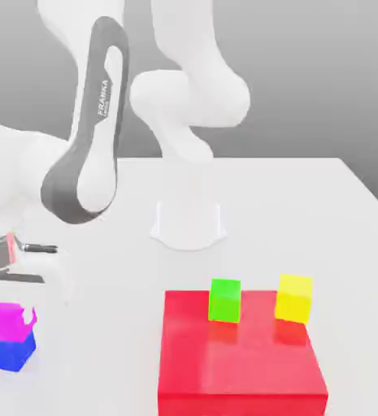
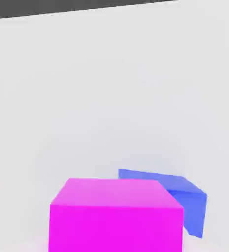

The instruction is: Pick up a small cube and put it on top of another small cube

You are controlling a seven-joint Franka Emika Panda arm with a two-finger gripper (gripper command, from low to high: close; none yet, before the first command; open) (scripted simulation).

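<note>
- The magenta cube [image 1: 10,320] sits on the blue cube [image 1: 7,352], twisted against it, near the exterior view's left edge.
- I cannot tell how the fingers stand.
- Best to lift straight up, without touching the stack.

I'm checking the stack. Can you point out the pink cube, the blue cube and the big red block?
pink cube [image 1: 9,320]: exterior view, front face.
blue cube [image 1: 6,352]: exterior view, front face.
red block [image 1: 241,349]: exterior view, top face.

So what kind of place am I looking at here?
Most likely a simulated tabletop test scene: a plain white table, a white robot arm, and flat-coloured blocks such as the magenta cube sitting on the blue cube.
</note>
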